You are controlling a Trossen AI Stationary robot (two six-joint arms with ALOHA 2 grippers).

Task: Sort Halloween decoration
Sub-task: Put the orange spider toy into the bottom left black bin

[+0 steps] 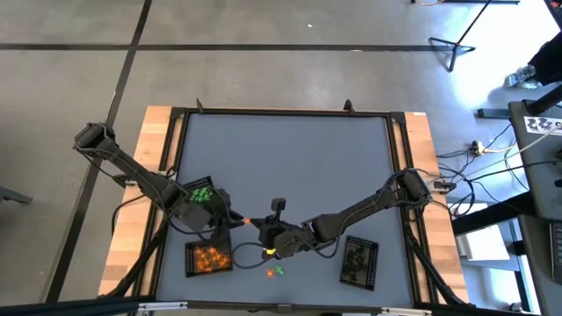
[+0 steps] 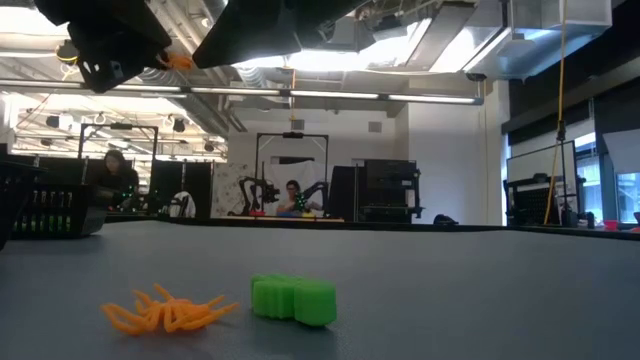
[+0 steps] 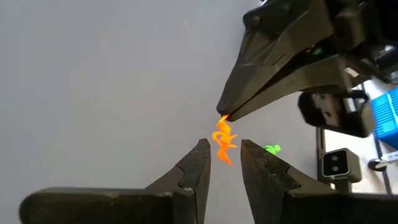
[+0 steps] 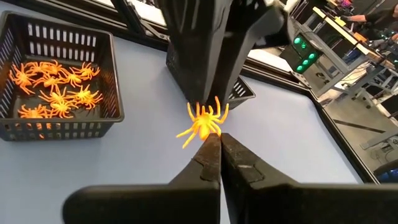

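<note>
An orange plastic spider [image 4: 203, 124] hangs in the air between both grippers, above the table's near middle [image 1: 248, 221]. My right gripper [image 4: 214, 138] is shut on it. My left gripper [image 3: 224, 146] is open, with a finger on either side of the same spider [image 3: 222, 138]; I cannot tell whether they touch it. A second orange spider [image 2: 165, 312] and a green trinket [image 2: 293, 298] lie loose on the table near its near edge [image 1: 274, 271]. My right gripper pinches the orange spider between its two fingertips [image 3: 225, 114], at the spider's edge [image 4: 210, 132], only at the fingers' free ends. It reaches in from the table's right side. The spider is lifted clear of the table [image 2: 180, 60].
Three black mesh trays stand on the table: one with orange spiders [image 1: 209, 257] [image 4: 59, 74], one with green pieces [image 1: 202, 191] under the left arm, one with dark pieces [image 1: 358, 261]. The table's far half [image 1: 290, 149] is bare grey. People sit in the room beyond [image 2: 292, 197].
</note>
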